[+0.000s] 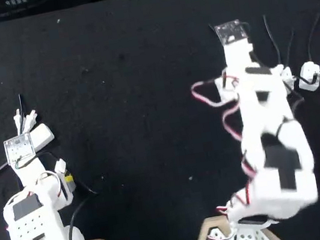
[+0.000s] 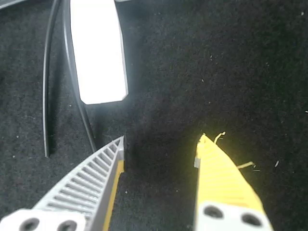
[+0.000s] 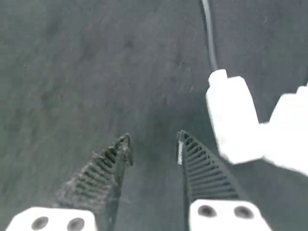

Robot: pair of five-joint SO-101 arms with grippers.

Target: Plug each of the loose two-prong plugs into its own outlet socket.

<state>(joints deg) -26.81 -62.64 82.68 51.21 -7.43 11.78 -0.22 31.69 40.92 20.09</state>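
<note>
My left gripper (image 2: 161, 144) is open over the black mat, one finger grey (image 2: 103, 166) and the other yellow (image 2: 216, 168). A white rectangular plug body (image 2: 98, 53) lies just beyond the grey finger with a black cable (image 2: 72, 82) beside it; in the high view this white piece (image 1: 41, 136) sits at the left arm's tip. My right gripper (image 3: 153, 139) is open with nothing between its fingers. A white plug (image 3: 233, 115) on a grey cord lies beside it, touching another white piece (image 3: 291, 134). The high view shows white plugs (image 1: 309, 75) just right of the right arm.
The black mat (image 1: 130, 88) covers the table. Thin black cables (image 1: 272, 41) run from the right-hand plugs toward the far edge. Red wires (image 1: 205, 97) loop off the right arm. The arm bases (image 1: 227, 237) stand at the near edge.
</note>
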